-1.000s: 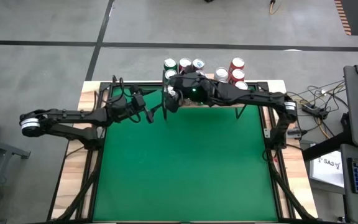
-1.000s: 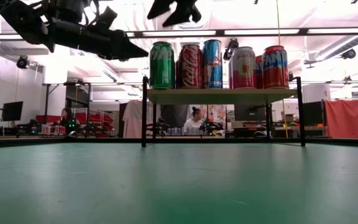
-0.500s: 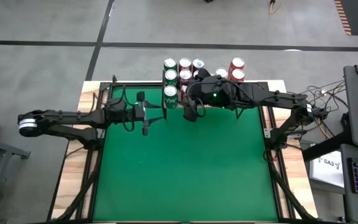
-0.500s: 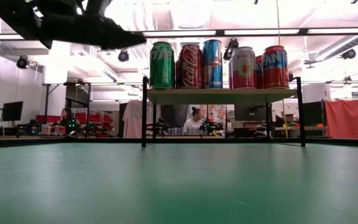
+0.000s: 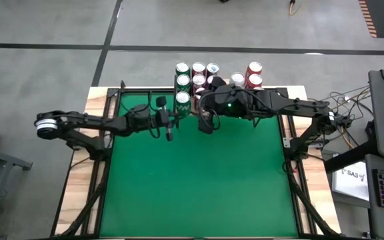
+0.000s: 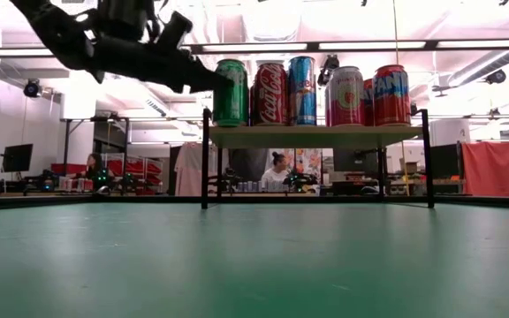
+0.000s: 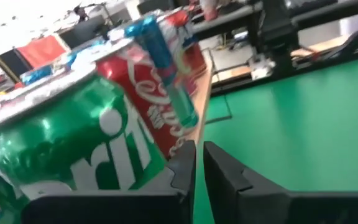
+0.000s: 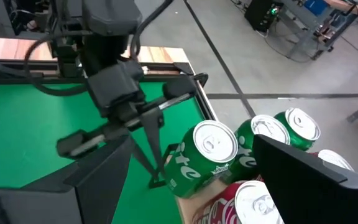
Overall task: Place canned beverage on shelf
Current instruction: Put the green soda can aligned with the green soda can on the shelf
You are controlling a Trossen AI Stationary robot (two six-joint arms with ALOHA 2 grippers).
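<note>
The shelf (image 6: 316, 135) stands at the table's far edge on thin black legs. On its wooden board stand a green can (image 6: 230, 93), a red cola can (image 6: 270, 93), a slim blue can (image 6: 301, 90) and other cans. My left gripper (image 5: 171, 128) is shut. It lies about level, just left of the green can (image 7: 73, 149) at the shelf's front left corner. My right gripper (image 5: 205, 124) hangs open in front of the shelf. It is higher up, out of the low view, and looks down on the can tops (image 8: 215, 140). My left gripper (image 7: 197, 163) comes level from the table's left. Its shut fingers lie close beside the green can's side wall (image 7: 135, 155). I cannot tell whether they touch the can. The can stands upright on the shelf board.
Green felt (image 5: 199, 180) covers the table in front of the shelf, inside a black frame with wooden edges (image 5: 79, 173). Under the shelf board there is open space between the legs (image 6: 205, 159). Cables and equipment lie off the table's right side (image 5: 352, 113).
My left gripper has shut from wide open. It has moved down and toward the table's right, up to the green can. My right gripper has drawn back from above the green can toward the right and near edge, risen, and stayed open. The cans have not moved.
</note>
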